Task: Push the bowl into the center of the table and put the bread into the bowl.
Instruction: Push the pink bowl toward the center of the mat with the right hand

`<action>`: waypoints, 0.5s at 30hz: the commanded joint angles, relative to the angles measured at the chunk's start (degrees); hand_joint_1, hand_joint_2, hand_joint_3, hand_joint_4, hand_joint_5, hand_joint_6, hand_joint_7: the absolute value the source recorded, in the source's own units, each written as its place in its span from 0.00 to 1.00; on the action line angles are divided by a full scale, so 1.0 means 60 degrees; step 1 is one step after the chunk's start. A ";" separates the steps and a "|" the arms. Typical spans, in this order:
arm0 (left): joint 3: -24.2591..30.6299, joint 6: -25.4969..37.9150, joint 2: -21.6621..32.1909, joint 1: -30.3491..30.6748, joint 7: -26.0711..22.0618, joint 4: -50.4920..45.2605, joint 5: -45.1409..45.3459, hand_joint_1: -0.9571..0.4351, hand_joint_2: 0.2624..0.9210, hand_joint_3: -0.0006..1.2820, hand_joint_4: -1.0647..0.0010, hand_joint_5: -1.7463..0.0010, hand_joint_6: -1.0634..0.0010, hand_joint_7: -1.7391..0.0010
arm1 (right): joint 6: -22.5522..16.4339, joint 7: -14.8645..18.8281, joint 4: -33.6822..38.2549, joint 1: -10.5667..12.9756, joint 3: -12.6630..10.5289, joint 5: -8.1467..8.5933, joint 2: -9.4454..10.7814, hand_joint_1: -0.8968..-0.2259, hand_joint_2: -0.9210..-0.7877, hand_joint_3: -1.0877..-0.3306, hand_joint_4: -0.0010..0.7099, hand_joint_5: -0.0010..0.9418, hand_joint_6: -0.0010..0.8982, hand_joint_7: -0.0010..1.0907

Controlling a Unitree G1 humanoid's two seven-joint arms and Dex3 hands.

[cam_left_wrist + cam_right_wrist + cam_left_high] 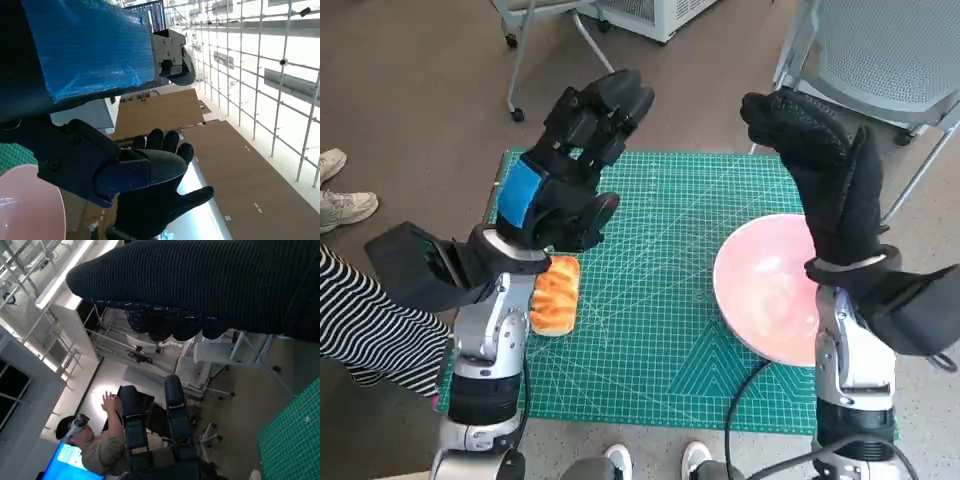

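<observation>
While both hands are up with fingers spread — left hand (pixel 582 130), right hand (pixel 825 170) — the bread (pixel 555 294) and pink bowl (pixel 765 290) sit apart on the green mat (pixel 660 330).

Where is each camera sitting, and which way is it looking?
Head view: on the robot's head, looking steeply down at the green mat, the bread and the pink bowl; both forearms and the raised left hand and right hand show.
Left wrist view: behind the left hand, facing across to the right hand and a wire-grid wall.
Right wrist view: behind the right hand, facing chairs and a seated person.
Shared: the head and left wrist views both show the bowl.
</observation>
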 commanded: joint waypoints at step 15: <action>-0.0001 0.0206 -0.0025 0.0053 0.0064 -0.0112 -0.0125 0.29 0.72 0.46 1.00 0.86 1.00 0.63 | 0.0140 0.0015 -0.0022 0.0236 0.0048 0.0104 0.0036 0.32 0.00 0.51 0.24 0.00 0.01 0.61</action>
